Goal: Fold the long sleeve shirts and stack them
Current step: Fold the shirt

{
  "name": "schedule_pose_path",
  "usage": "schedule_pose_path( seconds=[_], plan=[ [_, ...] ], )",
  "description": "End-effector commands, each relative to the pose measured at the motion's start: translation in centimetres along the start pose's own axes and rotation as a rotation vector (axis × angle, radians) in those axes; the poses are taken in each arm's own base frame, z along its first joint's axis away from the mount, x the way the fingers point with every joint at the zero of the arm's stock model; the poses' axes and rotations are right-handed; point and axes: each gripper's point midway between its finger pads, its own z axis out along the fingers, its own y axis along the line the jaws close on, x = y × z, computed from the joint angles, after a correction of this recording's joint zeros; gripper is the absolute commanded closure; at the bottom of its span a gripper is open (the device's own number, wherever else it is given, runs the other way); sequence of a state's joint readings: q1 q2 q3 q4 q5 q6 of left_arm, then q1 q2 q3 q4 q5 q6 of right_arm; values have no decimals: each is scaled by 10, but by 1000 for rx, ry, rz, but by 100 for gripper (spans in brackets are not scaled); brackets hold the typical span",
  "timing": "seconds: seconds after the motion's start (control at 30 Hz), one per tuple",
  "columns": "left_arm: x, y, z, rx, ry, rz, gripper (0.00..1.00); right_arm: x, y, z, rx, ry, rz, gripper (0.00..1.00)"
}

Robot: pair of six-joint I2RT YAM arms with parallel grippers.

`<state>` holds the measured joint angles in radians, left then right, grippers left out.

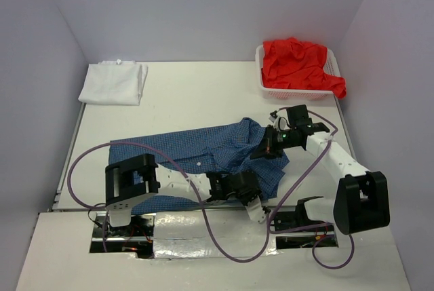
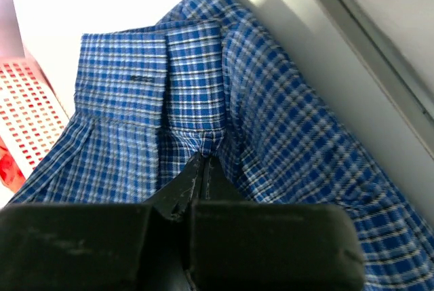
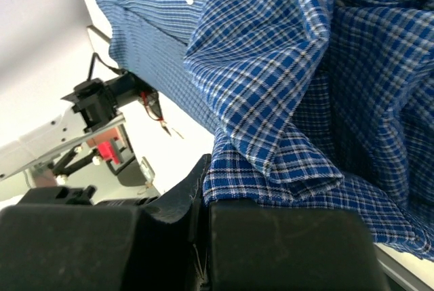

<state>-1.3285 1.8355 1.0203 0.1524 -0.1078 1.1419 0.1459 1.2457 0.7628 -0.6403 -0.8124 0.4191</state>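
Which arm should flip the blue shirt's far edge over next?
Right, probably: the right gripper is shut on the shirt nearer to that far edge than the left one. The left gripper pinches cloth by the collar, on the near side.

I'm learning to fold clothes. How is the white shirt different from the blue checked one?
The white shirt is plain; the blue checked shirt is patterned. The white shirt is folded neatly, while the blue checked shirt lies spread and rumpled. Nothing holds the white shirt; the left hand and right hand both pinch the blue one. Both lie on the table.
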Motion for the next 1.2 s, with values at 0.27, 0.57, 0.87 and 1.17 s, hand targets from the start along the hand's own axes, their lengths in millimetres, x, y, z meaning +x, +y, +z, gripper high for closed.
schedule_pose_path(
  seconds=[0.27, 0.57, 0.87, 1.17],
  plan=[
    [-13, 49, -29, 121, -156, -512, 100, -13, -23, -8, 156, -37, -51, 56],
    [-24, 51, -46, 255, -325, -736, 100, -65, -24, -60, 350, -251, -93, 46],
    [-7, 90, -67, 225, -435, -1047, 100, -97, -12, -131, 468, -563, -146, 27],
    [14, 141, -102, 197, -666, -1362, 100, -80, 84, -176, 233, -821, -754, 0]
  ],
)
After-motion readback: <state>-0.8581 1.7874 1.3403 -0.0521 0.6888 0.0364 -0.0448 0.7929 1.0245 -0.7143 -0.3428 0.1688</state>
